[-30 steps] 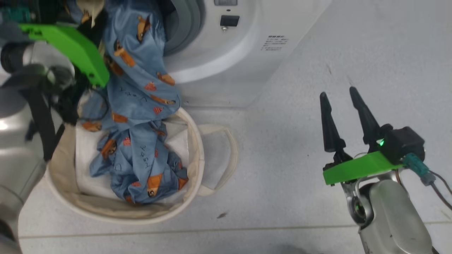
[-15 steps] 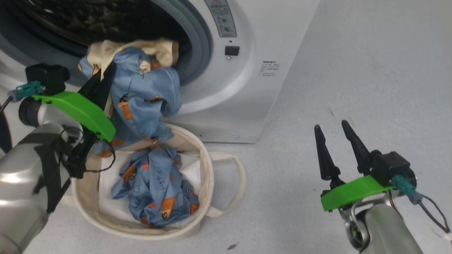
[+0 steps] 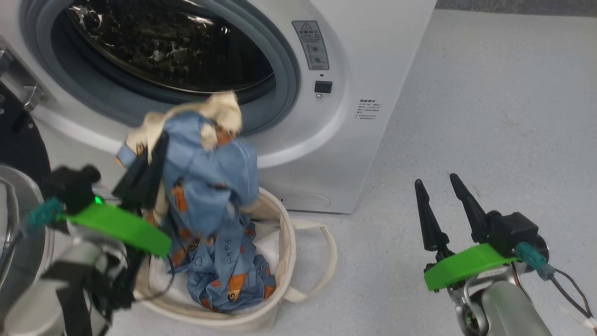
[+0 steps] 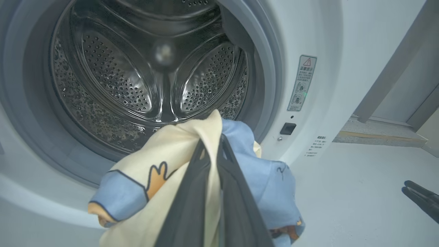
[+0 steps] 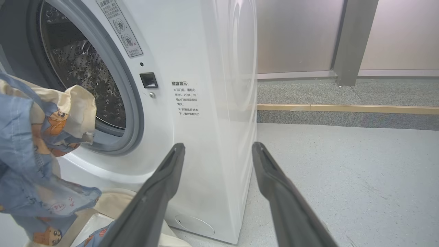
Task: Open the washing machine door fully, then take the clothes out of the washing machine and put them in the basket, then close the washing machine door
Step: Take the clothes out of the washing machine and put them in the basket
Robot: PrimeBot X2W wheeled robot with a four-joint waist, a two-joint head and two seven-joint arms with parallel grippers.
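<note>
Left gripper clenching tight on blue bear-print clothes, cream part bunching at top. Bundle hanging in front of washing machine, just below drum mouth. Lower end trailing down into basket, more blue cloth lying there on white lining. Basket sitting on floor, touching or just beside machine front, cannot tell which. Door standing open at far left. Right gripper hovering well apart to right over floor, fingers spread wide, released.

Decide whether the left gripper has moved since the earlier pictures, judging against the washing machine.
Yes. The left gripper, shut on the clothes, sits higher against the washing machine.
</note>
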